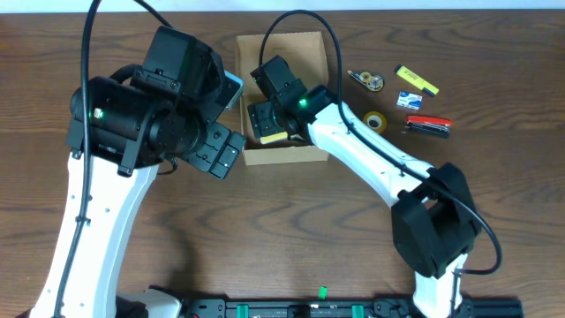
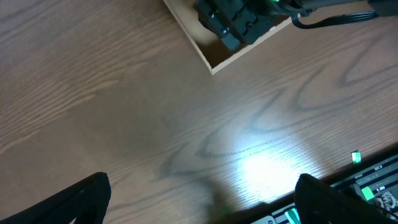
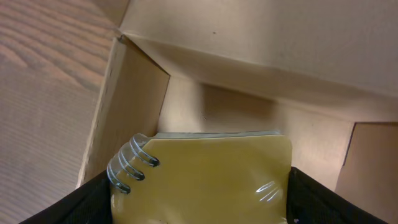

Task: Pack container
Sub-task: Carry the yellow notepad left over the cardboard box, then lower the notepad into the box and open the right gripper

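The box [image 1: 297, 51] sits at 12 o'clock on the wooden table [image 1: 291, 221], open at the top, and the right claw [image 1: 269, 132] is down inside it near the 6 o'clock wall. From the right wrist, that claw [image 3: 199, 208] looks to be pinching a yellow notebook [image 3: 214, 177] across its width, 1 dark finger on each edge. The cover is glossy and smooth, with rounded corners and wire coils at 9 o'clock. The box itself is plain tan cardboard: matte, thin-walled, square-cornered, with a crease showing where the inner walls [image 3: 134, 106] meet. I judge it light and fairly stiff but easy to nudge or dent, so the best hold is a wall edge or a corner, with the other arm steadying it. The left claw [image 2: 205, 202] hangs over bare tabletop at 7 o'clock of the box, fingers spread wide and holding nothing. Out at 3 o'clock of the box wait a tape roll [image 1: 376, 120], a red pocket tool [image 1: 429, 124] and a yellow marker [image 1: 416, 80].
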Action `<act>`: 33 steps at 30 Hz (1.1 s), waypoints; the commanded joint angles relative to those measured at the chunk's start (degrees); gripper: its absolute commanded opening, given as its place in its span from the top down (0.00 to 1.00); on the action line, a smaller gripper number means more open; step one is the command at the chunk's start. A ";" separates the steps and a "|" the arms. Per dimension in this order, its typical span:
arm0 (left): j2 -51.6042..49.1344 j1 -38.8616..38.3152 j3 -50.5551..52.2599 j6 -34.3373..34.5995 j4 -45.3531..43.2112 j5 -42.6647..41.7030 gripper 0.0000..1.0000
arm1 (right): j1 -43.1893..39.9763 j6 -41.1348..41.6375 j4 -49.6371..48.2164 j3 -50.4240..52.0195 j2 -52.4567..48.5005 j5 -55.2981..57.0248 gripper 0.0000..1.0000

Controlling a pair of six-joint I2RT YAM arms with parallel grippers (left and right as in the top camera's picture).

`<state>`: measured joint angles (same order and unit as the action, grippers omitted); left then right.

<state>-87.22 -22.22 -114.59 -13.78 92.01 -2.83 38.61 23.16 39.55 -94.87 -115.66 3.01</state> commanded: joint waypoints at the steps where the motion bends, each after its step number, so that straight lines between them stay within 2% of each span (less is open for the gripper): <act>1: 0.57 0.07 -0.92 -0.39 0.31 0.02 0.05 | 0.87 5.66 0.04 -0.90 -1.14 1.03 0.78; 33: 0.57 0.07 -0.92 -0.39 0.31 0.02 0.05 | 2.40 6.54 3.23 -0.90 -4.37 1.09 0.75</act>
<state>-87.22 -22.22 -114.59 -13.76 92.01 -2.83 40.66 29.15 42.63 -94.87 -119.42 3.46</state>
